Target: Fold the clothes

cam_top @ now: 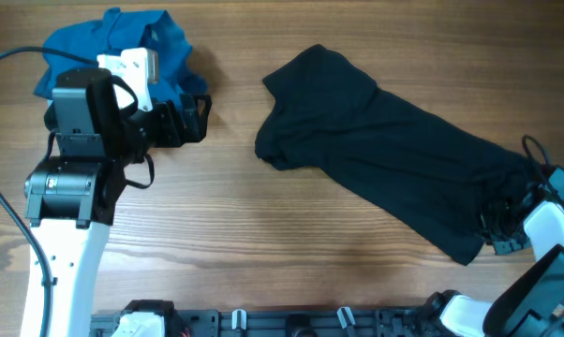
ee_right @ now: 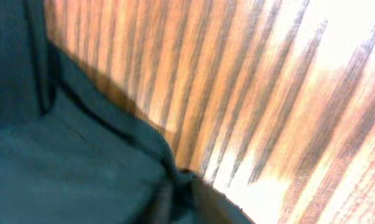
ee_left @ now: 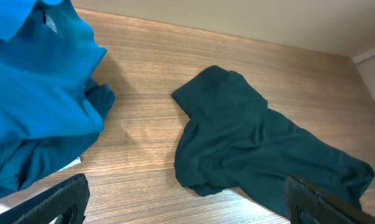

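Observation:
A dark garment [cam_top: 376, 150] lies crumpled and spread diagonally across the middle and right of the wooden table. It also shows in the left wrist view [ee_left: 250, 143] and fills the lower left of the blurred right wrist view [ee_right: 63, 168]. A blue garment [cam_top: 123, 42] is bunched at the back left and shows in the left wrist view [ee_left: 32, 87]. My left gripper [cam_top: 193, 117] is open and empty [ee_left: 187, 211], hovering between the two garments. My right gripper [cam_top: 507, 225] sits at the dark garment's right corner, with its fingers pinched on the cloth [ee_right: 187, 199].
Bare wood table [cam_top: 263, 243] lies between and in front of the garments. A black cable [cam_top: 1, 65] loops at the far left. A mounting rail [cam_top: 291, 323] runs along the front edge. A pale wall [ee_left: 268, 18] borders the table's far side.

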